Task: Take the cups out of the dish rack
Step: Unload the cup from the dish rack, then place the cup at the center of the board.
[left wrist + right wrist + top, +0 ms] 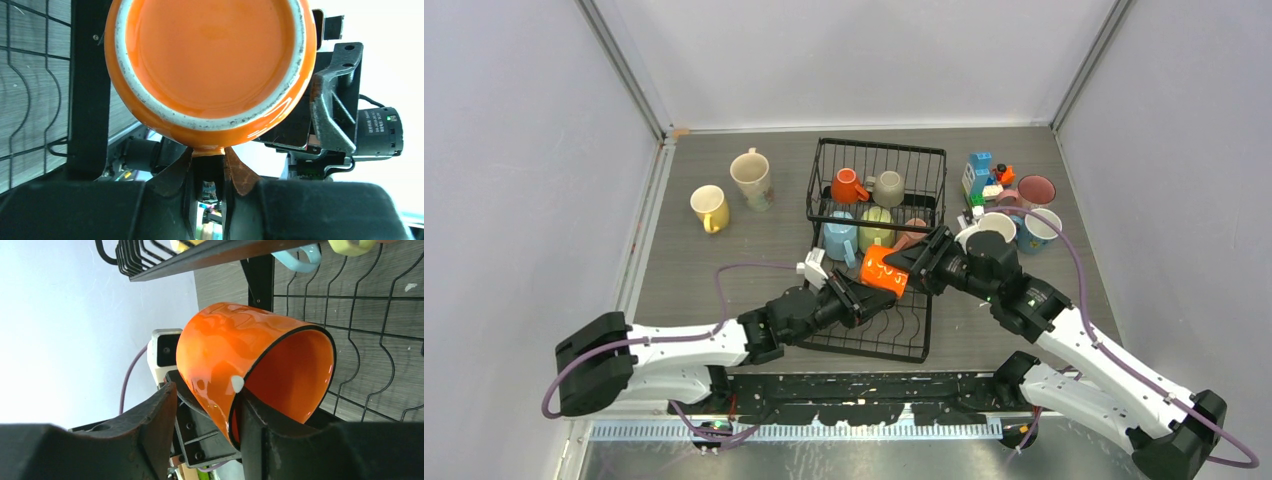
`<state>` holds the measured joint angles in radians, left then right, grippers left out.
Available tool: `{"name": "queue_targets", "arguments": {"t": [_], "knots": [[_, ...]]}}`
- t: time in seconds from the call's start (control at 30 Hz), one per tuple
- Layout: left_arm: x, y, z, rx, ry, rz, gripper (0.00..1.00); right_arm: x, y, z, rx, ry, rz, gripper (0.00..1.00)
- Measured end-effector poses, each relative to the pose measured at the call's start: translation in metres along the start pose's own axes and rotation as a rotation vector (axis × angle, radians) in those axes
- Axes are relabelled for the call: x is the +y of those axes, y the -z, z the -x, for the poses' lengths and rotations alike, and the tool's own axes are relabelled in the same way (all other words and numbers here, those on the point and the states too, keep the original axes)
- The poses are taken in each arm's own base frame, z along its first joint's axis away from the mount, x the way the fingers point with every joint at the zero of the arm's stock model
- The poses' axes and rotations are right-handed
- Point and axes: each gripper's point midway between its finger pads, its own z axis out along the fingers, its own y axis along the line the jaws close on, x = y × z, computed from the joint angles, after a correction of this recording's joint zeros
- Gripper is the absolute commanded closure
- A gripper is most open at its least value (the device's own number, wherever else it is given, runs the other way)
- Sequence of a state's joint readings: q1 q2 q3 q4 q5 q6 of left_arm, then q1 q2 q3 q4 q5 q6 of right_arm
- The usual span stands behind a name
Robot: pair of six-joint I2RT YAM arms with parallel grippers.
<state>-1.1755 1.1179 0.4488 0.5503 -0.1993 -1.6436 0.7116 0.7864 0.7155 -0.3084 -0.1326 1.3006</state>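
Two grippers share the glossy orange ceramic mug (pixel 882 270): left gripper (pixel 209 154) pinches it; right gripper (pixel 207 400), from 3 o'clock, straddles its wall, clamp unclear; we verify before releasing.

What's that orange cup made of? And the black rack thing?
The orange cup looks like glazed ceramic: it has shiny reflections and a rough, pale, unglazed ring under its base. The rack seems to be metal wire with a black coating: thin, stiff, bent rods.

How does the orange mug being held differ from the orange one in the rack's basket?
The held mug lies on its side, pinched by the left gripper; the basket mug sits untouched. The held mug is over the flat tray, the basket mug farther back. Both are orange.
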Motion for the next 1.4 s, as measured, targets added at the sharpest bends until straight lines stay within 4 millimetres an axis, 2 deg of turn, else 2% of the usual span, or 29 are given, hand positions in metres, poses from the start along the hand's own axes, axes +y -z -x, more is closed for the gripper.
{"name": "queue_targets", "arguments": {"t": [0.3, 0.43, 0.47, 0.57, 0.63, 0.7, 0.8, 0.9, 1.07, 1.3, 1.4], "knots": [[-0.001, -0.005, -0.003, 0.020, 0.099, -0.065, 1.00, -0.004, -0.005, 0.000, -0.007, -0.041, 0.003, 0.68], [-0.009, -0.005, -0.003, 0.033, 0.170, -0.105, 1.00, 0.002, -0.006, 0.003, -0.020, -0.034, 0.029, 0.97], [-0.013, -0.004, -0.002, 0.039, 0.199, -0.125, 0.99, 0.005, -0.006, 0.004, -0.023, -0.028, 0.042, 0.99], [-0.025, -0.001, -0.003, 0.063, 0.281, -0.186, 0.84, 0.016, -0.006, 0.006, -0.032, -0.012, 0.087, 0.99], [-0.025, -0.002, -0.003, 0.070, 0.296, -0.200, 0.70, 0.016, -0.006, 0.006, -0.032, -0.007, 0.090, 0.99], [-0.022, -0.002, -0.004, 0.073, 0.294, -0.204, 0.50, 0.014, -0.006, 0.006, -0.036, -0.013, 0.079, 0.99], [-0.018, -0.003, -0.008, 0.085, 0.265, -0.199, 0.33, 0.000, -0.013, 0.003, -0.027, -0.031, 0.017, 0.99], [-0.017, -0.001, -0.010, 0.092, 0.246, -0.202, 0.25, -0.012, -0.012, 0.002, -0.028, -0.034, -0.032, 0.99], [-0.011, 0.006, -0.010, 0.094, 0.209, -0.183, 0.17, -0.021, -0.006, 0.005, -0.049, -0.028, -0.094, 0.99], [-0.017, 0.031, -0.008, 0.092, 0.098, -0.155, 0.04, -0.021, 0.021, 0.018, -0.113, 0.031, -0.176, 0.99], [-0.021, 0.044, -0.006, 0.087, 0.045, -0.147, 0.01, -0.028, 0.034, 0.019, -0.129, 0.054, -0.212, 0.99]]}}
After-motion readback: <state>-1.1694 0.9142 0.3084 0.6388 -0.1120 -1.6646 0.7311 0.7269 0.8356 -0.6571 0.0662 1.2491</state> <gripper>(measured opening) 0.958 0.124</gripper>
